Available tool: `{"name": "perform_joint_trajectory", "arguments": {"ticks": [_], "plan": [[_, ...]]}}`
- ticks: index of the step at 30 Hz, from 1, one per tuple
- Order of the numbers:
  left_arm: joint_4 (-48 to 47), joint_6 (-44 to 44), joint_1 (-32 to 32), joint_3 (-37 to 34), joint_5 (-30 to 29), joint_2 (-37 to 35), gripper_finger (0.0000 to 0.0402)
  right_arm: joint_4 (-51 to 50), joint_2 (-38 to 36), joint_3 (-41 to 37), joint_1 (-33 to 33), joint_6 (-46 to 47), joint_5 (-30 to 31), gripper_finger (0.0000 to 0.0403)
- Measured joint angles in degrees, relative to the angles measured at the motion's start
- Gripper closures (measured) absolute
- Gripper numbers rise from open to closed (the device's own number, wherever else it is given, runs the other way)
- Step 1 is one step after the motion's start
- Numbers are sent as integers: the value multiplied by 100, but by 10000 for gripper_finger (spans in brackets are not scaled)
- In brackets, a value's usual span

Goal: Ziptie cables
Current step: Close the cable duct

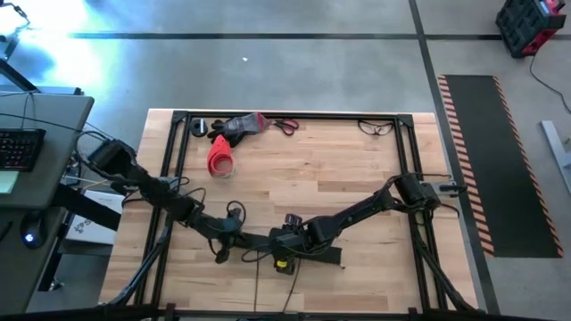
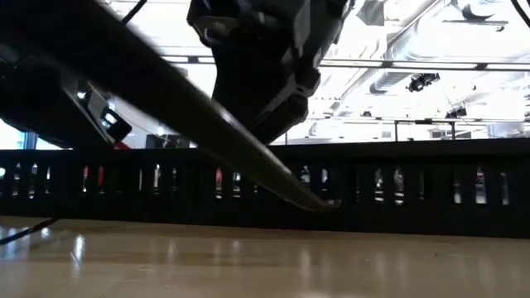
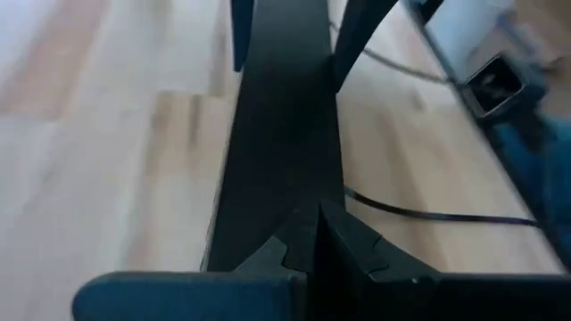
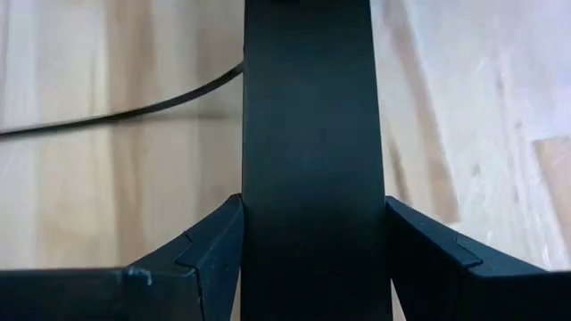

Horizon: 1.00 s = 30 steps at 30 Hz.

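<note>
Cables (image 1: 234, 212) are sitting near the front edge of the table (image 1: 357, 169), two separate thin ones running up to beneath where the two arms meet, and honestly they aren't what either arm has hold of right now. Both are on a flat black strip (image 4: 312, 160). The right end effector (image 4: 312, 245) has its fingers spread wide with the strip filling the gap between them, so it looks clamped across the strip's width. The left end effector (image 3: 317, 241) is pressed fully together, pinching the same strip edge-on as far as I can tell. In the low view the strip (image 2: 248, 157) runs at a slant, one end dipping toward the table in front of the long slotted channel (image 2: 414, 186). A thin dark wire (image 3: 428, 214) trails across the wood close by. My worry: with two arms on one stiff piece, any mismatch in their motion could twist it out of the left's thin pinch or bend it. The low end could also dig into the table or snag that stray wire and drag it along. Up at the back edge there's a red roll (image 1: 219, 156), scissors (image 1: 285, 126) and glasses (image 1: 376, 127), well apart from all this.
</note>
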Motion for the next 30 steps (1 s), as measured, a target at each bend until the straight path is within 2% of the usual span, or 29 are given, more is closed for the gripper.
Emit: {"name": "perform_joint_trajectory", "arguments": {"ticks": [4, 9, 14, 16, 19, 22, 25, 28, 30], "plan": [[615, -81, 2, -23, 86, 382, 402, -63, -3, -2, 7, -77, -41, 195], [650, 57, 13, -38, 166, 327, 401, -74, -3, 2, 28, -208, 61, 195], [650, 52, 31, -42, 156, 325, 401, 91, -12, -24, 49, -652, 314, 114], [650, 42, 31, -42, 140, 326, 401, -22, -173, -28, 87, -807, 679, 90], [650, 9, 31, -42, 119, 327, 401, -144, -539, -4, 223, -1039, 1325, 78], [650, 7, 31, -42, 105, 327, 401, -607, -784, -3, 455, -1053, 2191, 81], [650, 7, 28, -42, 86, 327, 401, -1630, -1056, -7, 791, -639, 3003, 97], [649, 5, 28, -42, 78, 327, 401, -2954, -1302, -7, 1099, 472, 3208, 129], [662, 18, 28, -44, 70, 327, 401, -3478, -1341, -34, 1300, 1140, 3186, 160]]}}
